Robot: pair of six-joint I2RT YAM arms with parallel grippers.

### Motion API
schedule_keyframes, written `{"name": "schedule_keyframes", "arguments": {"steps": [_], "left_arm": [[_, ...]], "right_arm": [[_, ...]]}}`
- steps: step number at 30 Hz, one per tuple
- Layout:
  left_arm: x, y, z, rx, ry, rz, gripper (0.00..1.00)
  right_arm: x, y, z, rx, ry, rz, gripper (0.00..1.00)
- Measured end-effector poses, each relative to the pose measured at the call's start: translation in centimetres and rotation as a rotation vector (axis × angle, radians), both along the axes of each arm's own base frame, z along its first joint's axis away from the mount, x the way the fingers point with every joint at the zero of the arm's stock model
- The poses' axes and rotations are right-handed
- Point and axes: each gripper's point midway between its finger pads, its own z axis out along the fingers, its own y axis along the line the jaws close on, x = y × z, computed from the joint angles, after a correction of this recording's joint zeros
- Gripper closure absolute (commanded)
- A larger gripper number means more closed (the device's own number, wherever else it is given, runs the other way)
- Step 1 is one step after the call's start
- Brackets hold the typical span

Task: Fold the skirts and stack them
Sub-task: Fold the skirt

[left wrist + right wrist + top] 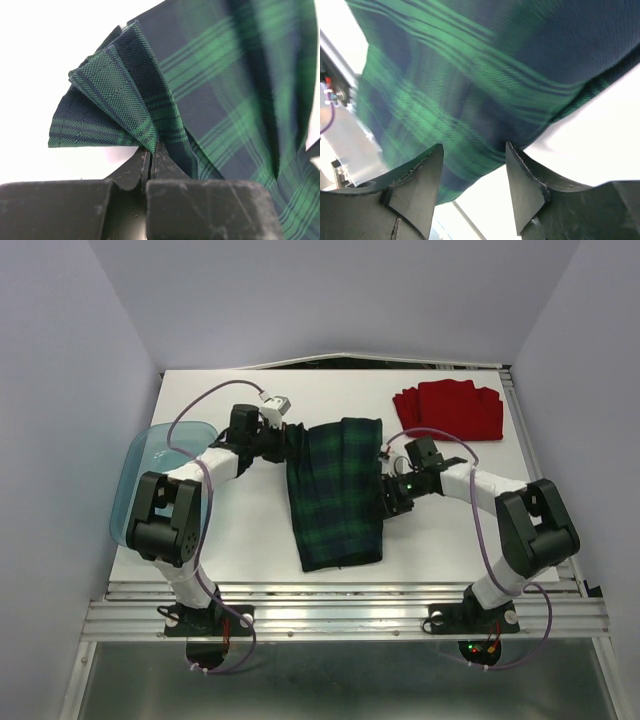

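Observation:
The green-and-navy plaid skirt (336,495) lies lengthwise in the middle of the table, folded into a long strip. My left gripper (287,443) is shut on its upper left edge; in the left wrist view the fingers (150,157) pinch the fanned pleats (115,95). My right gripper (388,492) is open at the skirt's right edge; in the right wrist view the plaid cloth (470,85) lies just beyond the spread fingertips (474,155), not gripped. The red skirt (448,412) lies folded at the back right.
A translucent teal tub (150,480) hangs over the table's left edge beside the left arm. White walls close in the table at the back and sides. A metal rail runs along the near edge.

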Motion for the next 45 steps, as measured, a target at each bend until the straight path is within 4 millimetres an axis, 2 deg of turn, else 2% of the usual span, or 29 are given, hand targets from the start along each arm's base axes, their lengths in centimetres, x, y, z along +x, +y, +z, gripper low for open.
{"name": "schedule_keyframes", "arguments": {"steps": [1, 3, 5, 9, 10, 12, 14, 16, 19, 21, 22, 23, 25, 27, 28, 29, 30, 33, 37, 40, 42, 45], "left_arm": [[-0.1, -0.1, 0.4, 0.003, -0.027, -0.03, 1.0], [-0.2, -0.3, 0.4, 0.012, -0.048, -0.069, 1.0], [-0.1, -0.4, -0.7, 0.032, -0.034, -0.108, 1.0], [0.1, 0.0, -4.3, 0.093, 0.021, -0.134, 1.0], [0.0, 0.2, -5.1, 0.105, 0.037, -0.136, 1.0], [0.2, 0.6, -5.8, 0.122, 0.056, -0.131, 0.97], [0.6, 0.8, -5.6, 0.136, 0.055, -0.121, 0.88], [1.0, 1.0, -5.4, 0.149, 0.054, -0.112, 0.81], [1.5, 1.1, -5.3, 0.164, 0.058, -0.109, 0.64], [1.4, 1.1, -5.5, 0.17, 0.064, -0.113, 0.48], [1.2, 1.2, -5.5, 0.173, 0.069, -0.117, 0.46], [1.1, 1.3, -5.6, 0.175, 0.071, -0.12, 0.36], [1.0, 1.4, -5.5, 0.181, 0.07, -0.123, 0.35], [0.7, 1.8, -4.7, 0.189, 0.057, -0.117, 0.32], [0.5, 2.0, -4.2, 0.19, 0.05, -0.115, 0.24], [0.4, 2.3, -3.1, 0.196, 0.029, -0.103, 0.05], [0.4, 2.5, -2.4, 0.201, 0.011, -0.098, 0.01], [0.2, 3.4, 2.4, 0.211, -0.121, -0.066, 0.01], [-1.1, 4.0, 9.9, 0.219, -0.364, -0.081, 0.01], [-2.1, 4.1, 13.6, 0.222, -0.488, -0.101, 0.01], [-3.1, 3.9, 14.3, 0.198, -0.519, -0.12, 0.01], [-5.4, 3.2, 13.4, 0.134, -0.498, -0.159, 0.01]], "right_arm": [[0.1, 0.0, 0.5, 0.004, -0.009, 0.002, 0.39], [1.1, 0.5, 2.8, 0.029, -0.063, 0.008, 0.36], [3.0, 1.4, 6.0, 0.068, -0.15, 0.025, 0.34], [6.6, 3.2, 11.8, 0.146, -0.304, 0.066, 0.33], [7.4, 3.6, 12.8, 0.161, -0.337, 0.077, 0.33], [8.6, 4.1, 13.5, 0.173, -0.37, 0.097, 0.34], [9.8, 4.7, 13.0, 0.176, -0.371, 0.112, 0.35], [10.5, 5.1, 11.6, 0.17, -0.347, 0.123, 0.36], [11.7, 5.9, 7.8, 0.165, -0.274, 0.138, 0.37], [11.9, 6.3, 5.5, 0.18, -0.223, 0.148, 0.37], [12.0, 6.6, 4.2, 0.191, -0.195, 0.153, 0.37], [12.0, 6.8, 3.4, 0.199, -0.171, 0.149, 0.37], [12.2, 7.4, 1.8, 0.233, -0.127, 0.144, 0.37], [12.4, 7.9, 0.9, 0.262, -0.098, 0.135, 0.38], [12.6, 8.3, 0.5, 0.287, -0.085, 0.131, 0.38], [12.8, 8.5, 0.4, 0.305, -0.08, 0.128, 0.39], [12.9, 8.7, 0.3, 0.318, -0.074, 0.125, 0.39], [13.1, 9.2, -0.2, 0.355, -0.054, 0.121, 0.4], [13.2, 9.5, -0.2, 0.385, -0.035, 0.118, 0.4], [13.3, 9.6, -0.2, 0.388, -0.029, 0.109, 0.37], [13.3, 9.6, 0.0, 0.385, -0.02, 0.096, 0.35], [13.3, 9.4, 0.6, 0.362, -0.027, 0.065, 0.34]]}}
